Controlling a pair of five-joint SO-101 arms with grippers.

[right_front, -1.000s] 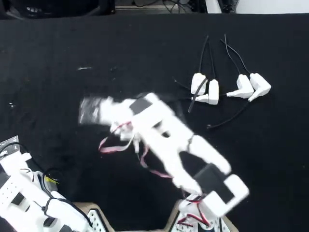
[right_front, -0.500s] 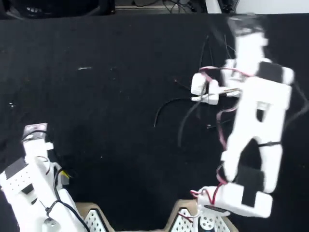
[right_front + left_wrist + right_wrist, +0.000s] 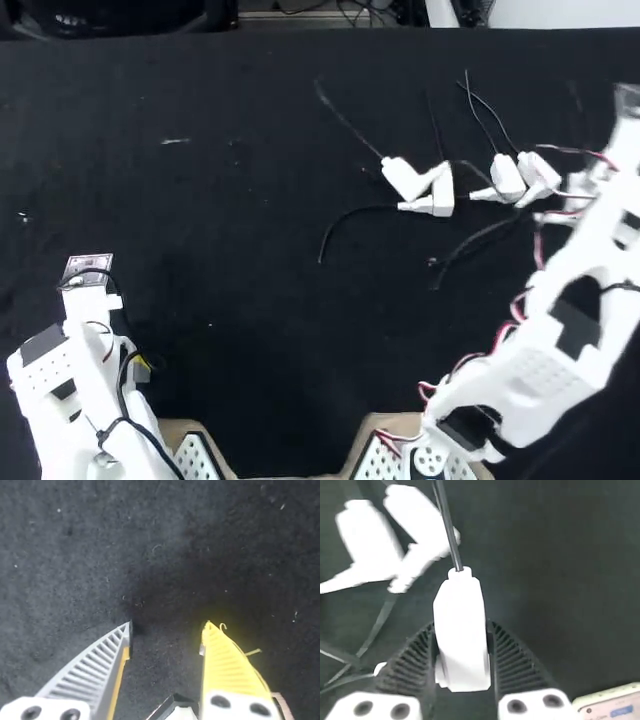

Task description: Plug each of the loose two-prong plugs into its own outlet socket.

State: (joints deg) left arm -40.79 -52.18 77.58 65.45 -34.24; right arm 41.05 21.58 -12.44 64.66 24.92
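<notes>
In 1 second the right arm [image 3: 565,290] swung across to the table's [image 3: 200,90] right side, with the right gripper [image 3: 461,629] already clamped on 1 white plug [image 3: 459,597], likely ready for mating; the left gripper [image 3: 168,625] hung spread.

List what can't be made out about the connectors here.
- Front end of the held white connector, plug or socket: right wrist view, hidden between the right gripper's fingers.
- The white pieces beyond it: right wrist view, blurred.
- The middle white pair: high view, too small to tell whether mated.
</notes>
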